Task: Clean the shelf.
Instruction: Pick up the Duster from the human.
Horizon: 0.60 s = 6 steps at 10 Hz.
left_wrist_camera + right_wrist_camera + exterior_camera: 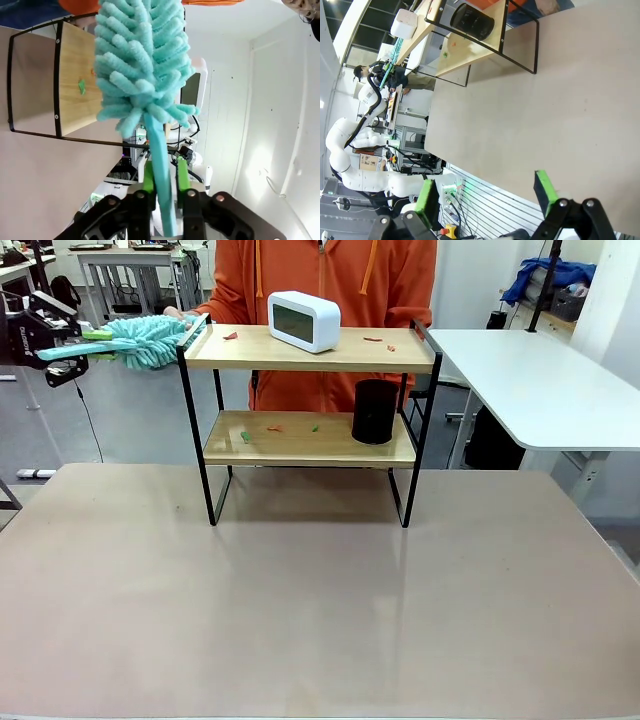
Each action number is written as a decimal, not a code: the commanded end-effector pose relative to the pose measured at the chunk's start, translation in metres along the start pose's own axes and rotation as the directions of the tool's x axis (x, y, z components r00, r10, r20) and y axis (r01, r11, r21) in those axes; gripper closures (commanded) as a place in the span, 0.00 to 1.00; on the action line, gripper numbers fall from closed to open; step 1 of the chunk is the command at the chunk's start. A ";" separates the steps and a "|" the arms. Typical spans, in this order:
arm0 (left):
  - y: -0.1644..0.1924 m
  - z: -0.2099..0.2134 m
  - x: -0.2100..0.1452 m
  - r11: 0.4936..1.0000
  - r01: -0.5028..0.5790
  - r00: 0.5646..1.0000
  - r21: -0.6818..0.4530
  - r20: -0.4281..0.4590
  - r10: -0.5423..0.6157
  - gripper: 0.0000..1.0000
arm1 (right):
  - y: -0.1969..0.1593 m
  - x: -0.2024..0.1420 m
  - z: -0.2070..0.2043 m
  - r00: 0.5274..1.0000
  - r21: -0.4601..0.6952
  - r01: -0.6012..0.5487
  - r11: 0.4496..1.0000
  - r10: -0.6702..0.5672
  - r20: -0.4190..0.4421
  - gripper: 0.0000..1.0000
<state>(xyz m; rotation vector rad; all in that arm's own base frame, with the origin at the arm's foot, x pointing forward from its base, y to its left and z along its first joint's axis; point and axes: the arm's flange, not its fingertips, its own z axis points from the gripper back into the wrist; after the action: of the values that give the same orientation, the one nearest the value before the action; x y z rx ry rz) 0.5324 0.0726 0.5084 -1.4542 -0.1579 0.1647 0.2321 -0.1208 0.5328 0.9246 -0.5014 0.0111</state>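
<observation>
Front view: my left claw sits out at the left edge, pressed together on the handle of a teal duster. The fluffy head runs out ahead of the claw and touches the left end rail of the shelf at top-board height. A person's hand is just behind the duster head. Farther along the top board from the claw are a white clock and a few red scraps. Below claw level, the lower board carries a black cylinder and small green and red scraps. The shelf stands on the beige counter, with a person in an orange top behind it.

Left wrist view: the left claw pinches the duster's flat handle between both green pads, and the head rises straight ahead of the fingers. Beside the head, a wooden board of the shelf shows with a green scrap on it.

Right wrist view: my right claw is spread wide with nothing between its pads, hanging over the bare counter. The shelf is well ahead of it, with the black cylinder on the lower board and the clock on the upper one.
</observation>
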 end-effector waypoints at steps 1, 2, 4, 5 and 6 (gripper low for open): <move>0.000 -0.001 -0.008 1.000 -0.014 1.000 0.013 0.017 0.013 1.00 | 0.001 0.002 0.002 1.000 0.026 -0.023 0.999 0.023 0.011 0.00; 0.001 -0.001 -0.008 1.000 -0.013 1.000 0.014 0.020 0.013 1.00 | 0.001 0.002 0.002 1.000 0.026 -0.023 0.999 0.023 0.011 0.00; 0.002 -0.001 -0.010 1.000 -0.006 1.000 0.022 0.018 0.006 1.00 | 0.001 0.002 0.002 1.000 0.026 -0.023 0.999 0.023 0.011 0.00; 0.000 0.001 -0.012 1.000 0.005 1.000 0.029 0.025 -0.005 1.00 | 0.001 0.002 0.002 1.000 0.026 -0.023 0.999 0.023 0.011 0.00; -0.008 0.006 -0.020 0.997 0.047 0.998 0.058 0.046 -0.050 1.00 | 0.001 0.002 0.002 1.000 0.026 -0.023 0.999 0.023 0.011 0.00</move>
<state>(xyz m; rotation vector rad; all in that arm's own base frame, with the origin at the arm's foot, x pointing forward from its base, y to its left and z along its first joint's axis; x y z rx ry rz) 0.5275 0.0754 0.5084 -1.4251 -0.1772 0.1763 0.2321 -0.1208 0.5328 0.9248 -0.5015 0.0114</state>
